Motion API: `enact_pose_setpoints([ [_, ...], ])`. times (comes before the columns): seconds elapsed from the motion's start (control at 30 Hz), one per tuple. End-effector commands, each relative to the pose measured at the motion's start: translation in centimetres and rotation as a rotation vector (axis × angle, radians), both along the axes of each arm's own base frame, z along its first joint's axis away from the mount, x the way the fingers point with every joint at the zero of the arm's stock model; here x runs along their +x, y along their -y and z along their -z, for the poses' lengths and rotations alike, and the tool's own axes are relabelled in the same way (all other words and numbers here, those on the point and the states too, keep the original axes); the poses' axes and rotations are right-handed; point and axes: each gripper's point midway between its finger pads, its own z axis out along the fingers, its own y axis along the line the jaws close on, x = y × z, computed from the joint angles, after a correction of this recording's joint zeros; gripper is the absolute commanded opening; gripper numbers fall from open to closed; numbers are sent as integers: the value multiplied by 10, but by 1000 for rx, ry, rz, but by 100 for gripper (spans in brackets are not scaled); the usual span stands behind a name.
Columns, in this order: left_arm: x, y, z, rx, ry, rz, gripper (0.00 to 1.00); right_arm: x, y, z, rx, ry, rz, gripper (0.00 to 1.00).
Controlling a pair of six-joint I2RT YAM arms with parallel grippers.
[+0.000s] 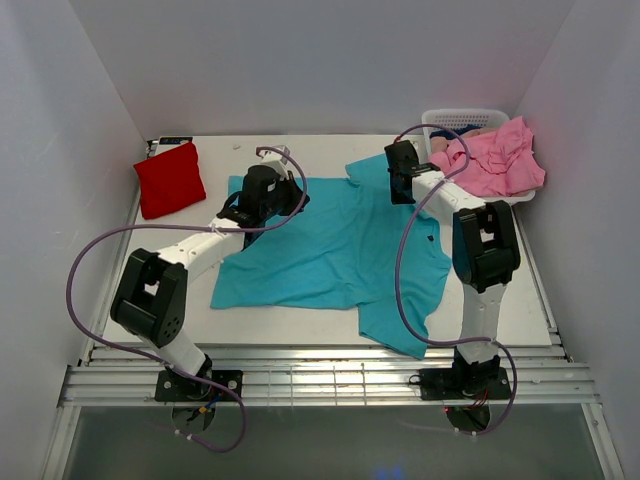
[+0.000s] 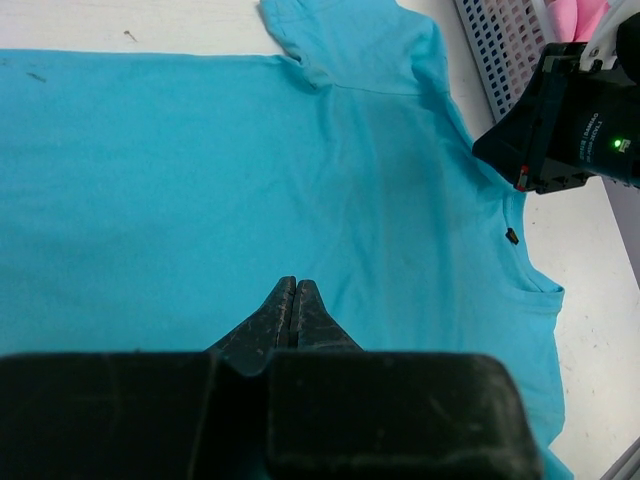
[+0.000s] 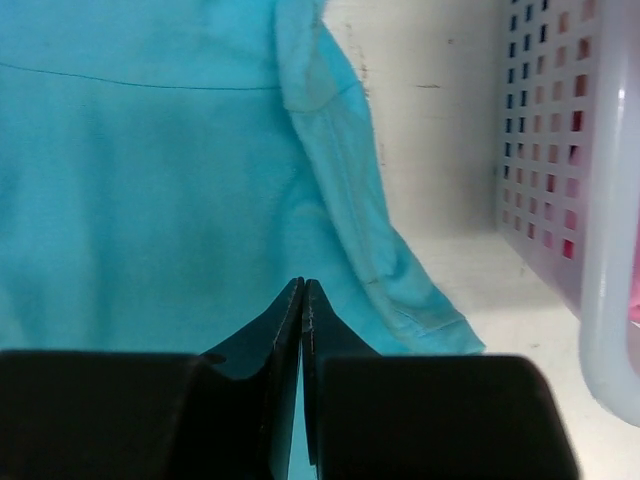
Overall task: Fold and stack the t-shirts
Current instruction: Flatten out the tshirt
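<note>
A teal t-shirt lies spread flat on the white table, one sleeve at the far side and one hanging toward the near edge. A red t-shirt lies folded at the far left. Pink t-shirts are heaped in the white basket at the far right. My left gripper is over the teal shirt's far left part, jaws shut, nothing seen between them. My right gripper is by the far sleeve, jaws shut, just above the teal fabric.
The slotted basket wall stands close to the right of my right gripper; it also shows in the left wrist view. White walls enclose the table on three sides. A metal rail runs along the near edge.
</note>
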Motion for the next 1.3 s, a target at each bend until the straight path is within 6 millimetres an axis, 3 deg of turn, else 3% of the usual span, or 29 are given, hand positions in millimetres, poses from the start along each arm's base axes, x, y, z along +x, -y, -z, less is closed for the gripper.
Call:
enact_pose_setpoints([
  [0.0, -8, -3, -30, -35, 58, 3, 0, 3, 23, -3, -112, -5, 78, 8],
  [0.23, -11, -9, -36, -25, 76, -17, 0, 9, 26, 11, -153, -44, 94, 8],
  [0.47, -11, -14, -39, -14, 92, -34, 0, 22, 28, 9, -186, -23, 111, 8],
  [0.7, -12, -15, -36, -8, 90, -37, 0, 25, 55, 10, -279, -19, 195, 8],
  [0.93, -15, -19, -29, 8, 79, -46, 0, 24, 70, 25, -327, -54, 227, 8],
  [1.13, -17, -28, -34, 31, 106, -67, 0, 24, 78, 33, -361, -69, 248, 8],
  [1.27, -10, -45, -43, 98, 146, -137, 0, 32, 75, 24, -352, -44, 246, 8],
])
